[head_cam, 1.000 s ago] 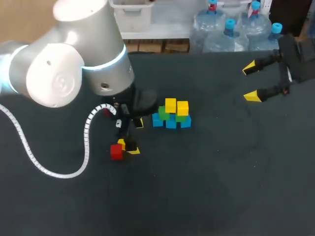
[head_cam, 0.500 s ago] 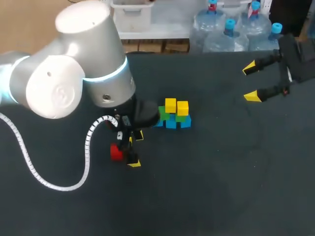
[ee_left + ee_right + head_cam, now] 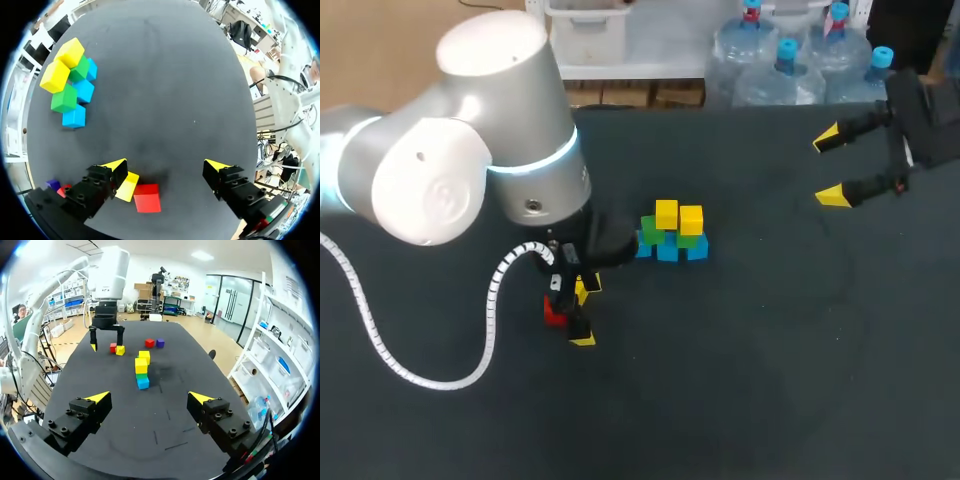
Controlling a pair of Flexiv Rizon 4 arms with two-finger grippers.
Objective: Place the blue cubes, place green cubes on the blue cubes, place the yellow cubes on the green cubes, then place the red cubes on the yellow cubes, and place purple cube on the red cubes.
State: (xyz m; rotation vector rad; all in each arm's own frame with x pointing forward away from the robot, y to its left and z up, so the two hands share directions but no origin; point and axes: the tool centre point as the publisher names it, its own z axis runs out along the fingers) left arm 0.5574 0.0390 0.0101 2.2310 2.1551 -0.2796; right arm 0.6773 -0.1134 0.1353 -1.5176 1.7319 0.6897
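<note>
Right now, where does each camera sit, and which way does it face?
Head view: above and behind, looking down on the table; left arm, right gripper show.
Left wrist view: left wrist, looking down past the left gripper at a red cube.
Right wrist view: right wrist, looking across the table past the right gripper.
Shared: all show the cube stack.

I am operating in a robotics lab. Indicators: my left arm [image 3: 470, 130] and my right arm [image 3: 920, 115], both bare machine arms, work over one black-topped table [image 3: 770, 380]. A white coiled cable [image 3: 380, 320] hangs from my left arm above the top. The work items are small plain coloured cubes [image 3: 668, 235].
</note>
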